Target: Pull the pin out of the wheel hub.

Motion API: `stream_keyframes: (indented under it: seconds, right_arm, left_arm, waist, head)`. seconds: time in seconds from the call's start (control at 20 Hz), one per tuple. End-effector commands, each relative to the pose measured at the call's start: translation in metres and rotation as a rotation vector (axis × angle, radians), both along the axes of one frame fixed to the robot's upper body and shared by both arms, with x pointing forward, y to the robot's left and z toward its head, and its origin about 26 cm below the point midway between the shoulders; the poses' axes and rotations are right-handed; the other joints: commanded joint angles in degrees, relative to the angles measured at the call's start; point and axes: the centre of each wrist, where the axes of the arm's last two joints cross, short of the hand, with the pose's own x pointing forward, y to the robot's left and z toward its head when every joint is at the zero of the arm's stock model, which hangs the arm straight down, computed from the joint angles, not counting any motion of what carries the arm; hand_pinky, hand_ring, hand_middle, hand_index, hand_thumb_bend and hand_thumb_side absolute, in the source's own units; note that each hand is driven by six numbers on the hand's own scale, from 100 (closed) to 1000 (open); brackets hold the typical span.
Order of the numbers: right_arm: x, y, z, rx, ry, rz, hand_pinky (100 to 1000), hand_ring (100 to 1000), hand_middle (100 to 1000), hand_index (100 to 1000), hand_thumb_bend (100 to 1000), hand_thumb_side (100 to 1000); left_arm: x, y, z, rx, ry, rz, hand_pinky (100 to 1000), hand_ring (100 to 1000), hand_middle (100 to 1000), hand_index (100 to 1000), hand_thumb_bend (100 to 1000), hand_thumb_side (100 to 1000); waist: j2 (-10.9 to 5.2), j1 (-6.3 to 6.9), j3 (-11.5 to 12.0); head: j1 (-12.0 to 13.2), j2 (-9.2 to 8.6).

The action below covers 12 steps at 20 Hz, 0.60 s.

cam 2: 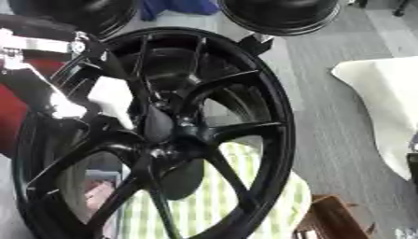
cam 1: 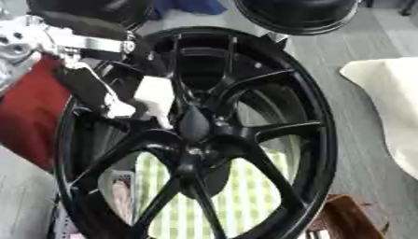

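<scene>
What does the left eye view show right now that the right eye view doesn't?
Only the left eye view shows a wide stretch of red surface left of the wheel and grey surface at the lower left corner. Only the right eye view shows a dark object at the right edge below the cream sheet. Both show the black wheel, the left hand reaching among the spokes near the hub, the green checked cloth behind it and a brown object at lower right. The pin cannot be made out. The right hand is in neither.
</scene>
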Motion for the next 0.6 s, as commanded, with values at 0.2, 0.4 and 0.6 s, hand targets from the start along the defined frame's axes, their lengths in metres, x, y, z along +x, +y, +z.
stream_keyframes:
  seconds: [0.2,0.4,0.6]
  right_arm:
    - [0.0003,0.0007,0.0058,0.003,-0.016,0.001,529,609,552,555,221,324]
    - [0.0005,0.0002,0.0063,0.006,-0.016,-0.004,529,609,552,555,223,323]
    - [0.0002,-0.0001,0.0062,0.002,-0.013,-0.002,530,610,552,555,225,324]
  left_arm:
    - [0.0005,0.0022,0.0051,0.004,-0.008,-0.015,877,756,642,778,216,258]
    - [0.0014,0.0028,0.0051,0.015,-0.023,-0.001,859,711,578,722,168,186]
    - [0.0007,0.0032,0.0081,-0.007,-0.020,0.006,818,600,444,585,100,123]
  waist:
    - [-0.77,-0.04,-0.1]
    - [-0.75,0.04,0.0]
    - [-0.89,0.00,0.1]
  head:
    - [0.3,-0.94]
    - [0.4,-0.88]
    - [0.4,-0.71]
